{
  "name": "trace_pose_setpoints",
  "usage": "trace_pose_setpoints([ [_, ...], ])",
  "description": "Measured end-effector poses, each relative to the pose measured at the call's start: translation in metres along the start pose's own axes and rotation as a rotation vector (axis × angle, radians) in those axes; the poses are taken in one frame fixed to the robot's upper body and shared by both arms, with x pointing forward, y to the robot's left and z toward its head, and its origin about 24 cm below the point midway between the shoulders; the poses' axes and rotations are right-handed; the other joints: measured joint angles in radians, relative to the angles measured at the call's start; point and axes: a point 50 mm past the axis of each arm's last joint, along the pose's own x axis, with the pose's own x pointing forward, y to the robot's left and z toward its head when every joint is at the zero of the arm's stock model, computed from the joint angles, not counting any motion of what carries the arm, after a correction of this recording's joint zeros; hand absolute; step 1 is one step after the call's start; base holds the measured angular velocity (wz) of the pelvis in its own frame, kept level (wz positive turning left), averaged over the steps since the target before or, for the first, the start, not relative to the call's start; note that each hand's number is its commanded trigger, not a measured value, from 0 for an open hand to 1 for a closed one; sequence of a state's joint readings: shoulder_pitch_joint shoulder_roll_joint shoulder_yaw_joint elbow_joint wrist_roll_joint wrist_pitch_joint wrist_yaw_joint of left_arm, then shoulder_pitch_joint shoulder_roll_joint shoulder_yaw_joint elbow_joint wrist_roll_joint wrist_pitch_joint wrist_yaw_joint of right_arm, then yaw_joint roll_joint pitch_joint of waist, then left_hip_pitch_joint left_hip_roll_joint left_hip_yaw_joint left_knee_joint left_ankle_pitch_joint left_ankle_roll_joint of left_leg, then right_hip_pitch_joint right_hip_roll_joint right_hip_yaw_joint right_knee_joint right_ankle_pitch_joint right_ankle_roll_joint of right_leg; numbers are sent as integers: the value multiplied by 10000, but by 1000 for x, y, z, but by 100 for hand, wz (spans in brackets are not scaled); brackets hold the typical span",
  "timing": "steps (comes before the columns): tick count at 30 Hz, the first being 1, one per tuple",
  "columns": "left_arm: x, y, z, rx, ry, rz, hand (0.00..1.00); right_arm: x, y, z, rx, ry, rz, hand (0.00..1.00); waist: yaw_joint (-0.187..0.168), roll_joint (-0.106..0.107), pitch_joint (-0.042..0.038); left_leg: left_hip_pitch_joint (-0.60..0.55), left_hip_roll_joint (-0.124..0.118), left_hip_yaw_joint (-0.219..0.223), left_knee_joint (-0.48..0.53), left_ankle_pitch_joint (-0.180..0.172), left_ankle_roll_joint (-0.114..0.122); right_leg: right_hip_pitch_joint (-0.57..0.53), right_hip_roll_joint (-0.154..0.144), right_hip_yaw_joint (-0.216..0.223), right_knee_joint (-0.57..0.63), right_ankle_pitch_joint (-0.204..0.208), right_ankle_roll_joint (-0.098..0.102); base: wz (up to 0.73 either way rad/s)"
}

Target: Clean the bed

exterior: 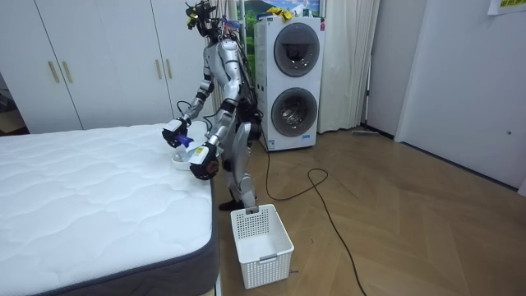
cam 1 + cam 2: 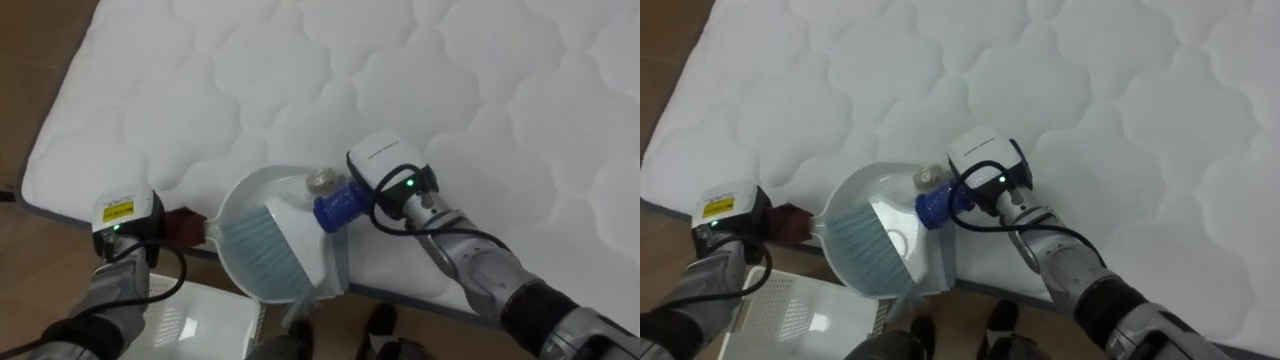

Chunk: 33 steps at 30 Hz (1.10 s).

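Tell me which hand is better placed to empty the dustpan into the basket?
Probably left: the left hand holds the dustpan by its handle at the bed edge, the basket on the floor just below. The right hand holds the brush.

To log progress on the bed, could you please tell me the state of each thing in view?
mattress: bare, unsheeted.
dustpan: held at the mattress edge by the left hand, small scrap inside.
brush: held by the right hand, bristles in the dustpan.
basket: upright on the floor beside the mattress.
washer doors: shut.
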State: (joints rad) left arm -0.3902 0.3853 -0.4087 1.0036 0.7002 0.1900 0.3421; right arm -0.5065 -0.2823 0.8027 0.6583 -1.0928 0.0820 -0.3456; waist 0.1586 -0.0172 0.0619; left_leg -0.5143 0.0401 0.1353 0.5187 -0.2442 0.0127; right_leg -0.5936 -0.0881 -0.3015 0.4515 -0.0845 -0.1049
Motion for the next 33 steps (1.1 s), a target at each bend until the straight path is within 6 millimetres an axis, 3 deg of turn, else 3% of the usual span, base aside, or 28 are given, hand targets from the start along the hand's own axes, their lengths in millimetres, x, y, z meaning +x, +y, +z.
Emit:
trace_pose_setpoints([
  [11, -1, -3, -2, 38, -15, 3, 100, 1, -1, 1, 67, -122, -81, 100, -31, -1, 0, -31, 11, -5, 57, 0, 2, -25, 7, -4, 20, -5, -12, 0],
  [17, -2, -4, -5, 162, 99, 131, 100, 0, -6, -11, 36, 371, -777, 100, -119, -10, 2, -63, 7, -3, 117, -1, 3, -29, -5, 1, 72, -7, -14, 0],
  [19, -2, -4, -5, 166, 96, 193, 100, 0, -9, -17, 53, 639, -989, 100, -146, -30, -4, -94, 9, -8, 62, -5, 11, -53, -4, 2, 92, -15, -10, 4],
  [30, -3, 0, -8, 121, 416, 945, 100, -21, -19, -91, 998, 3790, -2871, 100, -431, -697, -31, -67, 19, 16, 161, -26, 66, -80, -66, 28, 316, -82, -32, 1],
  [33, -6, -2, -8, -268, 503, 1054, 100, -29, -20, -104, 1551, 4605, -3510, 100, -570, -750, -25, -62, 38, 32, 207, -43, 77, -69, -67, 58, 344, -82, -33, 0],
])
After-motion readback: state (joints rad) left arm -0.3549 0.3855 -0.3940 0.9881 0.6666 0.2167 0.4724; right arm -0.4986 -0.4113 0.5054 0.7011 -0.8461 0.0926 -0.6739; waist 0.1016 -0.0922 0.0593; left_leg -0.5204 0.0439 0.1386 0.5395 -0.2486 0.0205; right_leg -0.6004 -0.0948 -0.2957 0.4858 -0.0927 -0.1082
